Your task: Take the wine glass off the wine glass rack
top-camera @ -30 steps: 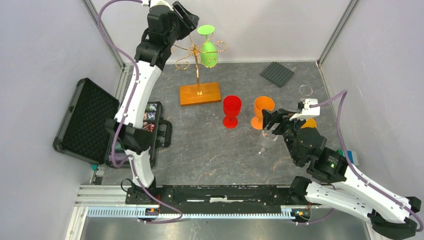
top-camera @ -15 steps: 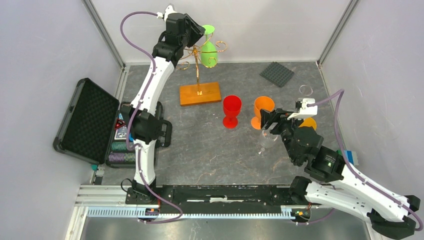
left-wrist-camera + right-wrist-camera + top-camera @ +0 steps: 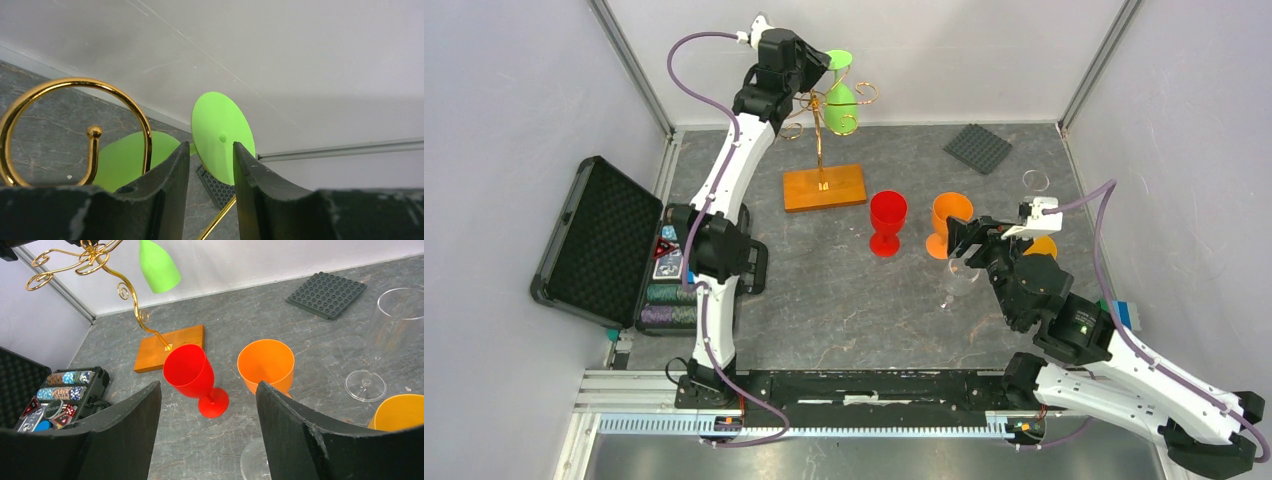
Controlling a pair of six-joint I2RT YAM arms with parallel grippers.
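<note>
Left gripper, narrowly parted and empty, sits just short of the green wine glass, which hangs upside down from the wine glass rack far back on the counter, a gold scroll crowding its bowl. Right gripper gapes empty near the red glass, orange glass and clear glass.

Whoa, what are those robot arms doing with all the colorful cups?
The left gripper is up at the gold wine glass rack, its fingers open right by the round foot of the green wine glass hanging upside down there. It has not grabbed the glass yet. The right gripper is open and empty, hovering over the table near the red glass and the orange glass, which stand upright.
</note>
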